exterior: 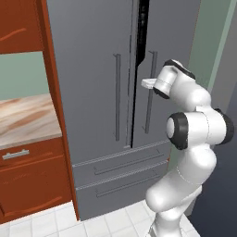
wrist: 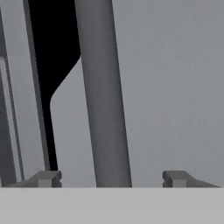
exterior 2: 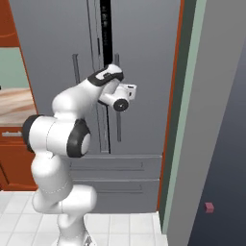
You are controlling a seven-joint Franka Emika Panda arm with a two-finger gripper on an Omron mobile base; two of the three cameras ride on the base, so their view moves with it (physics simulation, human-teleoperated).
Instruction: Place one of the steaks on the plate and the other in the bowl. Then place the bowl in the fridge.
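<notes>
**Gripper lined up on the fridge door handle**

The fridge (exterior: 92, 92) is a tall grey steel unit with two upper doors and two drawers below. Its right door is shut: a dark vertical strip (exterior: 142, 28) runs between the two doors, wider toward the top. Each door carries a long vertical bar handle beside that strip.

The right door handle (wrist: 103, 92) is the reference for the coming move. In the hand view it runs top to bottom, its long axis upright, and it lies directly ahead of the gripper (wrist: 112, 178), about midway between the two fingertips (wrist: 46, 178). The jaws are spread wide, with clear space on both sides of the bar; nothing is held. Whether the tips already reach past the bar cannot be told.

In the left base view the gripper (exterior: 147, 83) sits just beside the handle at about mid-height of the upper door, with the arm reaching in from the fridge's right side.

Judged from this, the step in hand is grasping the handle to open the door. The jaws must close across the bar, at right angles to its length.

A wooden cabinet (exterior: 28, 176) and counter (exterior: 25, 118) stand left of the fridge.
</notes>
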